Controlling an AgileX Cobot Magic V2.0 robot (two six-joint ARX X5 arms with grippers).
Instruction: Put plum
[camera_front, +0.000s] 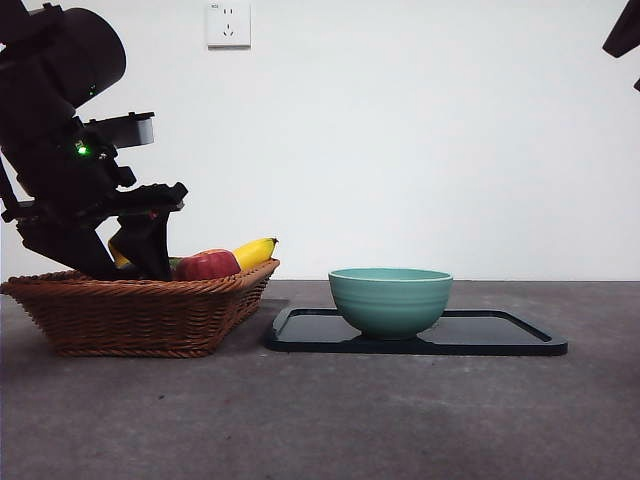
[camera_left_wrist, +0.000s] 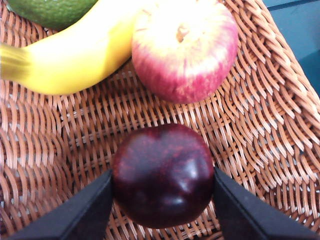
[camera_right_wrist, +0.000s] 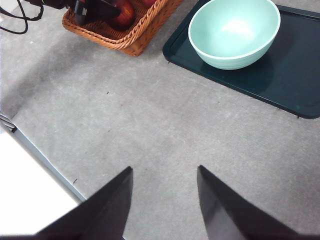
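The plum (camera_left_wrist: 162, 175), dark maroon and glossy, lies on the floor of the wicker basket (camera_left_wrist: 260, 125). My left gripper (camera_left_wrist: 162, 182) is shut on the plum, one black jaw pressed to each side of it. In the front view this gripper (camera_front: 135, 262) reaches down into the basket (camera_front: 140, 315) at the left, and the basket rim hides the plum. My right gripper (camera_right_wrist: 164, 172) hangs open over bare grey table, with nothing between its jaws.
A red apple (camera_left_wrist: 185, 47), a yellow banana (camera_left_wrist: 70, 60) and a green fruit (camera_left_wrist: 50, 10) share the basket. A teal bowl (camera_front: 390, 300) stands on a dark tray (camera_front: 500, 340) right of the basket. The waiting arm's tip (camera_front: 625, 35) shows at the top right.
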